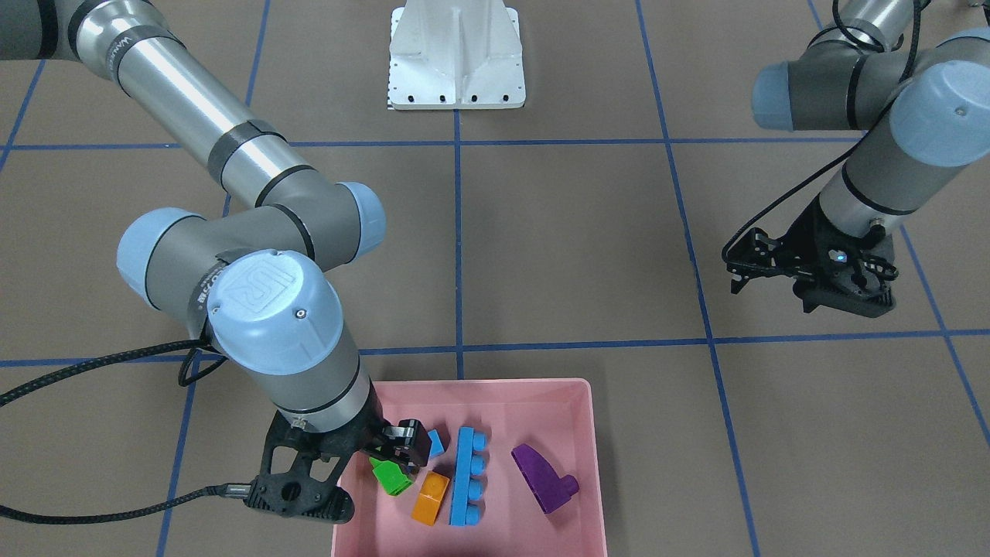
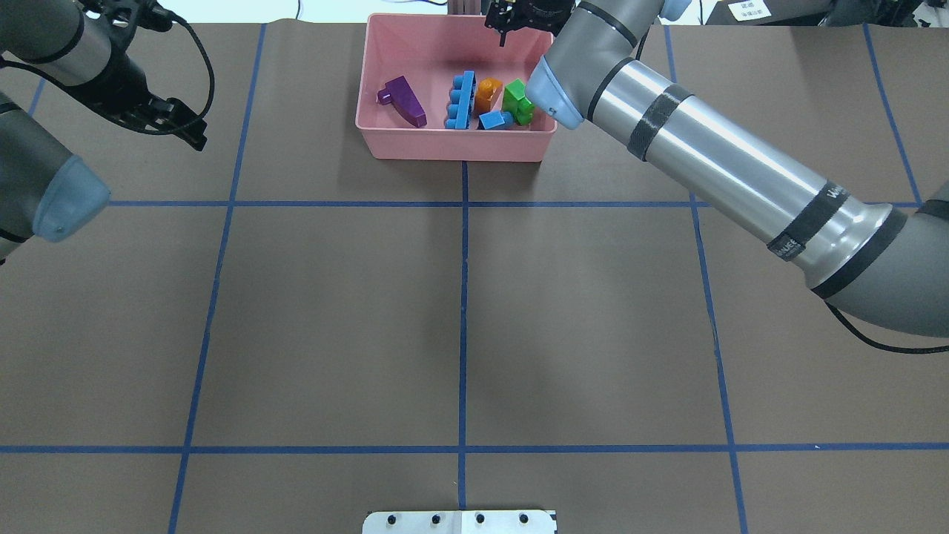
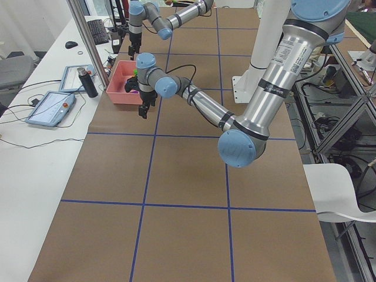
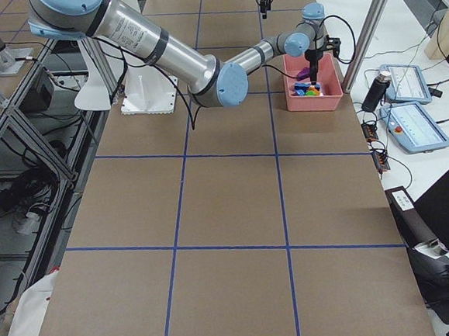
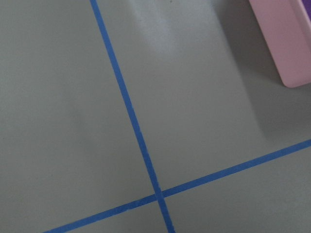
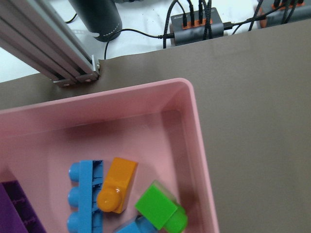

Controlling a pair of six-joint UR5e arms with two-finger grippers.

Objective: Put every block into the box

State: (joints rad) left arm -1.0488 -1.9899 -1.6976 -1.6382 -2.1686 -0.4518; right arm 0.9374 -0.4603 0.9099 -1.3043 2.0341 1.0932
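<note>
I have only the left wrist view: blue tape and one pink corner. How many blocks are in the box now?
Observer: All five: orange block, green block, purple block, long blue block and small blue block lie inside the box.
Operator: Where is the right gripper?
Observer: The right gripper hangs above the box, near the green block.
Operator: And the left gripper?
Observer: The left gripper is above bare table, apart from the box.

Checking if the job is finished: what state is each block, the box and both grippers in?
Box: holds all five blocks.
Green block: in box, loose.
Orange block: in box.
Long blue block: in box.
Small blue block: in box.
Purple block: in box.
Right gripper: above box, empty.
Left gripper: open, empty.
</note>
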